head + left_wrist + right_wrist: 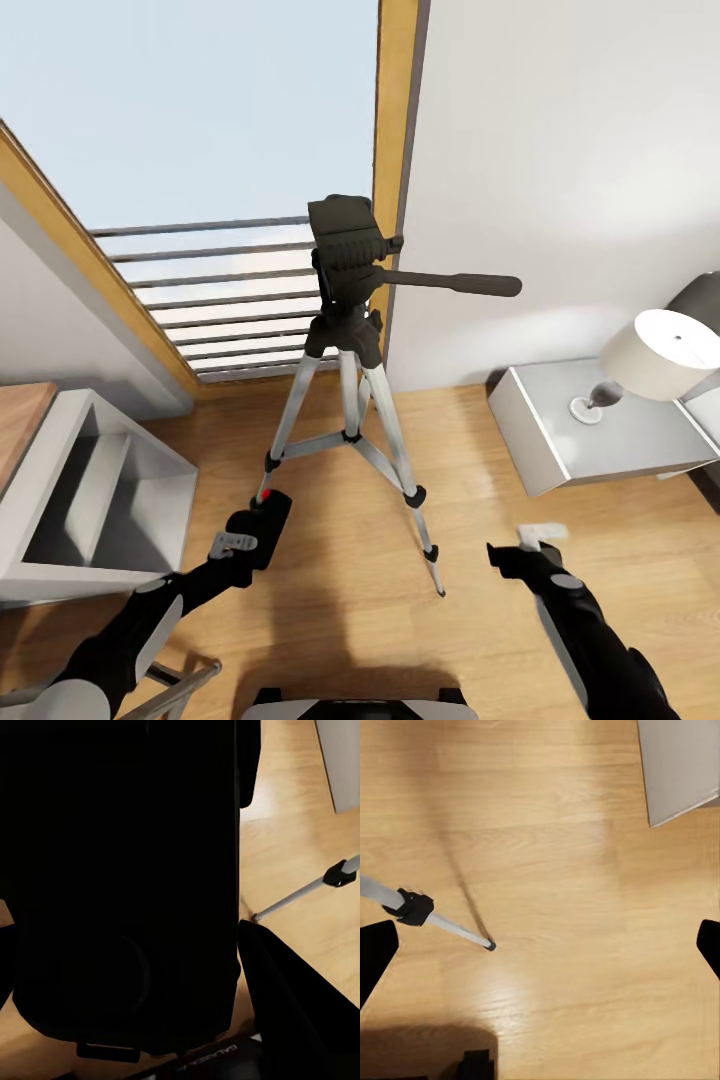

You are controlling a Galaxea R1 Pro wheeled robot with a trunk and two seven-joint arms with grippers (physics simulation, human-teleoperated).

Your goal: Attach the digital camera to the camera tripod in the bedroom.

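The camera tripod (347,330) stands on the wood floor in front of the window, its black head up and its pan handle (450,282) pointing right. Low and left of its legs, my left gripper (245,540) is shut on the black digital camera (268,515), whose red button faces the tripod. The left wrist view shows the camera body (120,870) close up, dark, with a tripod leg (300,894) beyond it. My right gripper (530,545) hangs open to the right of the nearest tripod foot. In its wrist view, that leg (442,921) lies between the spread fingers (375,952).
A grey nightstand (560,440) with a white lamp (660,355) stands at the right against the wall. A grey open shelf (90,480) sits at the left. The railed window (220,290) is behind the tripod. A metal frame (180,680) shows at bottom left.
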